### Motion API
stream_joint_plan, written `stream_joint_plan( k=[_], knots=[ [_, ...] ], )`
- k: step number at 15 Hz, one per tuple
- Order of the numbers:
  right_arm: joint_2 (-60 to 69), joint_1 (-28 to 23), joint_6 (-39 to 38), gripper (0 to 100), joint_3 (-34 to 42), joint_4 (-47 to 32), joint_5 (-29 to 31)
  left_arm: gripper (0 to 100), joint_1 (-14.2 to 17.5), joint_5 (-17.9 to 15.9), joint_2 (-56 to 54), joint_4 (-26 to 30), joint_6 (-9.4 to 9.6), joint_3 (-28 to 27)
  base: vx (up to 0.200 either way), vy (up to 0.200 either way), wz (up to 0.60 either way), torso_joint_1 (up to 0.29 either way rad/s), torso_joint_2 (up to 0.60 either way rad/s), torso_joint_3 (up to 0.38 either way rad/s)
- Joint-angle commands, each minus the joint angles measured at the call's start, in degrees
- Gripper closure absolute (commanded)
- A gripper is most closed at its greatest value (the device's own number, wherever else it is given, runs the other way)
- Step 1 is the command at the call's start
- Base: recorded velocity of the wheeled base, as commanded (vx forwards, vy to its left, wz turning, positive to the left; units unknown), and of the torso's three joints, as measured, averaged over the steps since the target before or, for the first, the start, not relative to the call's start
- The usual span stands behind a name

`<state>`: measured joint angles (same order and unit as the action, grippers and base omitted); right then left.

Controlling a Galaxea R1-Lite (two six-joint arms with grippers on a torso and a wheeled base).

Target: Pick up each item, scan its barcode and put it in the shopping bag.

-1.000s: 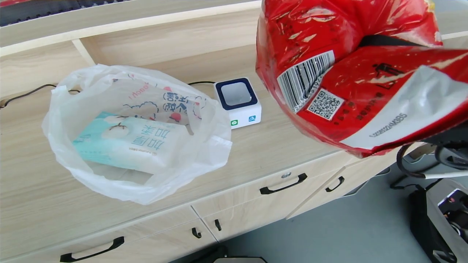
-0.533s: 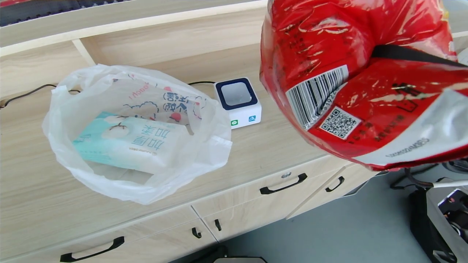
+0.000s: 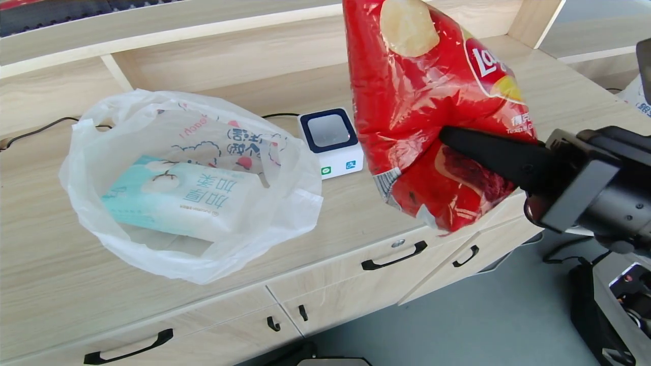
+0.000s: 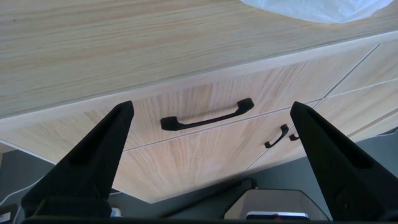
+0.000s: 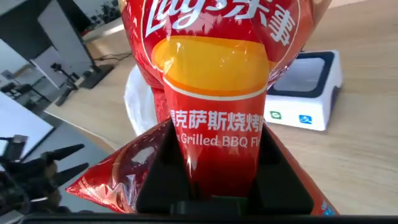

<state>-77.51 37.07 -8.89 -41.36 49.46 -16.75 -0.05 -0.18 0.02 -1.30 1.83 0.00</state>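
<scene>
My right gripper [image 3: 450, 140] is shut on a red chip bag [image 3: 417, 96], held upright in the air just right of the white barcode scanner [image 3: 330, 142]. The bag's printed front faces me, and only a sliver of barcode shows at its lower left edge. In the right wrist view the chip bag [image 5: 214, 93] is pinched between the black fingers [image 5: 161, 168], with the scanner [image 5: 308, 93] on the counter behind. The white plastic shopping bag [image 3: 285, 203] lies open left of the scanner, holding a teal tissue pack [image 3: 178, 198]. My left gripper [image 4: 211, 162] is open below the counter's front edge.
A wooden counter [image 3: 356, 203] has drawers with black handles [image 3: 394, 256] along its front, and a drawer handle [image 4: 207, 115] shows in the left wrist view. A raised wooden shelf [image 3: 229, 56] runs behind. A black cable [image 3: 35, 132] trails at the back left.
The chip bag has turned from its barcode side to its printed front and has dropped lower and away from the camera. The right gripper has come into sight.
</scene>
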Motion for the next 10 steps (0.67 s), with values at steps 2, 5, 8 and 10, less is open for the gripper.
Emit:
stream_joint_plan(
  k=[2, 5, 8, 10],
  knots=[
    [-5.3, -2.0, 1.9, 100, -3.6, -0.3, 1.5, 0, 0.0, 0.0, 0.0, 0.0, 0.02, 0.0, 0.000, 0.000, 0.00, 0.000, 0.00, 0.000],
    [-5.4, -2.4, 1.9, 100, -3.7, -0.2, 1.5, 0, 0.0, 0.0, 0.0, 0.0, 0.02, 0.0, 0.000, 0.000, 0.60, 0.004, 0.00, 0.002],
    [-4.8, -2.0, 1.9, 100, -3.3, -0.2, 1.4, 0, 0.0, 0.0, 0.0, 0.0, 0.02, 0.0, 0.000, 0.000, 0.60, 0.004, 0.00, 0.001],
    [-4.6, -3.4, 2.2, 100, -2.9, -0.2, 1.7, 0, 0.0, 0.0, 0.0, 0.0, 0.02, 0.0, 0.000, 0.000, 0.60, 0.005, 0.00, 0.007]
  ],
)
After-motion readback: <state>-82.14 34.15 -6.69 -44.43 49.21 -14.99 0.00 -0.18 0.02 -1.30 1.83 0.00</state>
